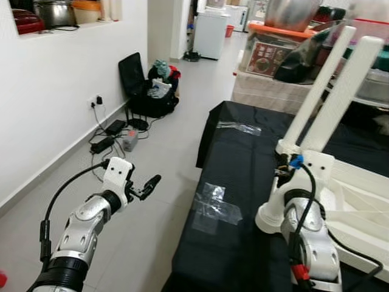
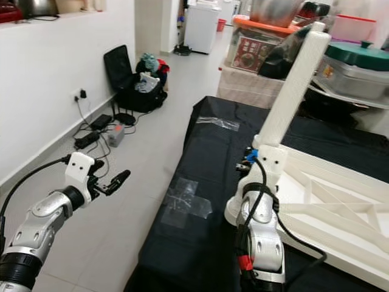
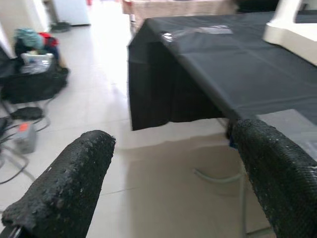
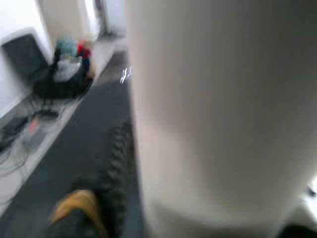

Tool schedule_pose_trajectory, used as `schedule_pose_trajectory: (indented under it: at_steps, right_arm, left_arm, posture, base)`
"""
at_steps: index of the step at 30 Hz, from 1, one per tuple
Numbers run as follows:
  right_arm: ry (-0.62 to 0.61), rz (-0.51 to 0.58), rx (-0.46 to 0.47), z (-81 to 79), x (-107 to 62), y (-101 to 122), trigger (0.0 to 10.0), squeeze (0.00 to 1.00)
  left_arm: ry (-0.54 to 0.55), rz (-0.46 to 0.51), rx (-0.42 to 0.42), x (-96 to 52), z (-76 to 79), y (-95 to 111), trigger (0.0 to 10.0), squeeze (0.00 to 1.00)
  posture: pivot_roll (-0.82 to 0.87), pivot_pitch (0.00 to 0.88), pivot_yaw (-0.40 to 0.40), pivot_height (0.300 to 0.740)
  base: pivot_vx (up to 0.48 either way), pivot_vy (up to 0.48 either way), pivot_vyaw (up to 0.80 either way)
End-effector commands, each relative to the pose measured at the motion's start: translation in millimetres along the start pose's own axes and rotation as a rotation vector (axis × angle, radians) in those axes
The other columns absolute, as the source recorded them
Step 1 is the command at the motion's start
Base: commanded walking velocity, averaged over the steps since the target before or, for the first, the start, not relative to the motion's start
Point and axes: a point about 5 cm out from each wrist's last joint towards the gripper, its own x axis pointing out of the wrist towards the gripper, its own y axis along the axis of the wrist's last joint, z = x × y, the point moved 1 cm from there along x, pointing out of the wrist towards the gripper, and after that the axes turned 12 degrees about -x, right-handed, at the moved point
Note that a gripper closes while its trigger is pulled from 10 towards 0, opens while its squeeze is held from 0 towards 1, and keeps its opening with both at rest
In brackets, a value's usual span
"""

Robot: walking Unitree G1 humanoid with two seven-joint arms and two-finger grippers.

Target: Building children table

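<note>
Left end effector (image 1: 148, 185): one, held out over the tiled floor (image 1: 164, 182) beside the tabletop, its two black fingers (image 3: 64, 191) spread wide, holding nothing. Black-draped tabletop (image 1: 243, 182): one, with two patches of clear tape (image 1: 216, 204). White table legs (image 1: 343, 91): two, standing upright side by side. Right end effector (image 2: 258, 155): one, at the base of a leg; whether it is pinched on it I cannot tell. Overturned white children table (image 2: 328, 207): one, lying on the tabletop's right part.

Bright even daylight; right wrist view heavily blurred.
</note>
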Motion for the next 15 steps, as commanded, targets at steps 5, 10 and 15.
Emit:
schedule_pose_trajectory:
  at_steps: [5,10,15]
  right_arm:
    - [0.105,0.061,0.056,3.7,11.4,17.9,10.0,0.0]
    - [0.352,0.214,-0.008,2.7,6.8,40.5,10.0,0.0]
    - [0.64,0.313,-0.147,-0.6,-1.1,49.5,10.0,0.0]
  left_arm:
    - [-0.003,-0.014,-0.004,-0.4,1.0,-3.8,10.0,0.0]
    - [0.002,-0.012,-0.003,-0.6,0.0,-3.4,10.0,0.0]
    - [-0.004,-0.009,0.002,1.5,0.7,-1.5,10.0,0.0]
  posture:
    - [0.06,0.0,-0.113,0.74]
    - [0.06,0.0,-0.111,0.74]
    - [0.06,0.0,-0.115,0.74]
  base:
    - [0.0,0.0,0.0]
    - [0.0,0.0,0.0]
    - [0.0,0.0,0.0]
